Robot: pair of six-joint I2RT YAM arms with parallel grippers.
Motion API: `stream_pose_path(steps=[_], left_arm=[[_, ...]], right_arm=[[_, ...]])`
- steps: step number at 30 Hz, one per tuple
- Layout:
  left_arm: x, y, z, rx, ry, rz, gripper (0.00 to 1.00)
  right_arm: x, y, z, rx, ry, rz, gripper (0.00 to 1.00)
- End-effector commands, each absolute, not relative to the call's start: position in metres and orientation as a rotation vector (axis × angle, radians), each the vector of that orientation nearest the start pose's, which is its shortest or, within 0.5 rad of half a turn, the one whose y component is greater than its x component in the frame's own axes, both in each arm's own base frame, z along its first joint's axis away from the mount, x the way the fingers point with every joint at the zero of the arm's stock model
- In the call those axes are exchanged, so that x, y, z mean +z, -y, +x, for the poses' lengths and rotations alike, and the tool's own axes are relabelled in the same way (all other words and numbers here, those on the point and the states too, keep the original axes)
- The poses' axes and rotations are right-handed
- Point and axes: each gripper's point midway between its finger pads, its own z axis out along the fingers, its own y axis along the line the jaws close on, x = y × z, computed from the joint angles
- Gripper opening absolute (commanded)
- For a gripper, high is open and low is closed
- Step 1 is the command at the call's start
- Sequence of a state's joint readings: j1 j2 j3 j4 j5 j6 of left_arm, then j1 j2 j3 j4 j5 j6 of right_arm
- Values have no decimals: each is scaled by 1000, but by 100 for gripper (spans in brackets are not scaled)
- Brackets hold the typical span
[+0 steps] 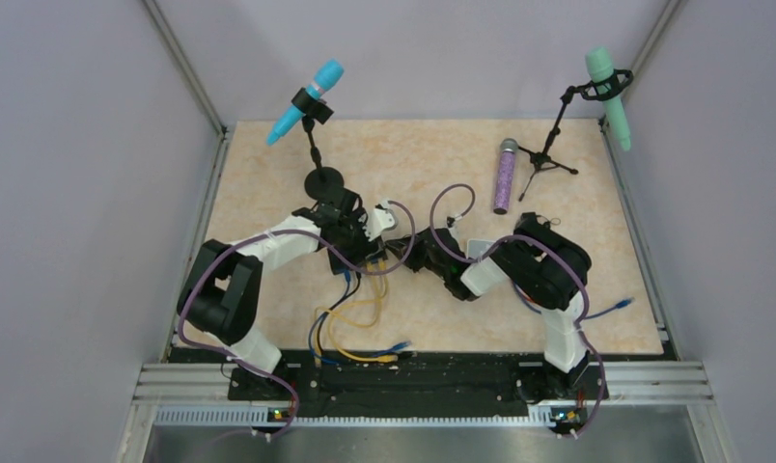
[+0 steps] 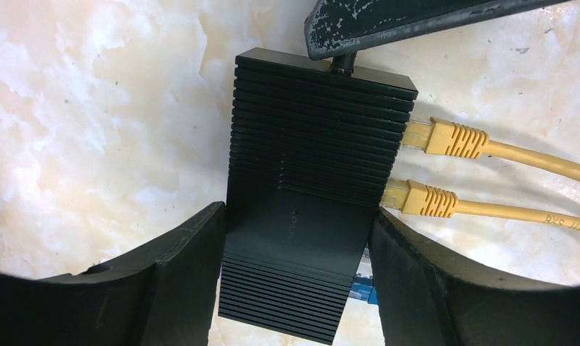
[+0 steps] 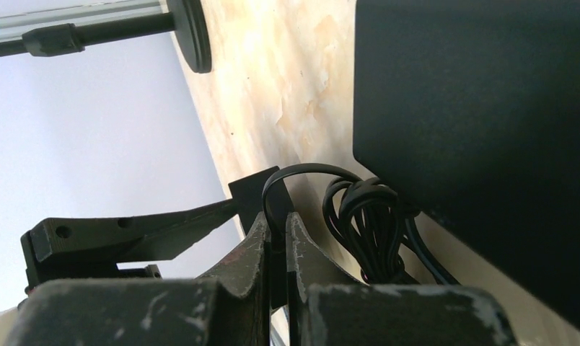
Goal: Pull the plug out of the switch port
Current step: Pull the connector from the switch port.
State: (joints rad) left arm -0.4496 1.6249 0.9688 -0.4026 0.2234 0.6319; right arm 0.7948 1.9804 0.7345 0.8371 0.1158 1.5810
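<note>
The switch [image 2: 312,166] is a flat black ribbed box lying on the marbled table. My left gripper [image 2: 298,216] straddles its near half, with both fingers pressed against its long sides. Two yellow plugs [image 2: 453,138] sit in sockets on its right edge, and a blue plug [image 2: 359,288] shows lower down. A black plug [image 2: 343,63] enters the switch's far end. My right gripper [image 3: 276,220] is shut on this plug and its thin cable, right at the switch's end. From above, the left gripper [image 1: 357,249] and the right gripper [image 1: 401,253] meet at mid-table.
Yellow and blue cables [image 1: 360,313] trail toward the near edge. A black cable bundle [image 3: 366,223] lies beside my right fingers. A blue microphone stand [image 1: 323,181] is just behind the left gripper. A purple microphone [image 1: 505,177] and a green microphone's tripod [image 1: 548,159] are back right. A grey pad [image 1: 479,249] lies under the right arm.
</note>
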Motion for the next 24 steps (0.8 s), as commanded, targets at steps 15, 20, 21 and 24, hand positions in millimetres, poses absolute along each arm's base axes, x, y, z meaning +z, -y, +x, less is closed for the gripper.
stream_pose_path(steps=[15, 20, 21, 24], left_arm=[[29, 138, 312, -99, -2305, 1383, 41], [28, 137, 312, -97, -2312, 1379, 41], [28, 135, 312, -92, -2314, 1378, 41], [28, 132, 312, -73, -2317, 1381, 41]], right_arm=[[87, -384, 331, 1392, -1982, 833, 0], [102, -396, 321, 1657, -1830, 847, 0], [91, -396, 320, 1609, -1869, 867, 0], [66, -386, 321, 1360, -2012, 900, 0]])
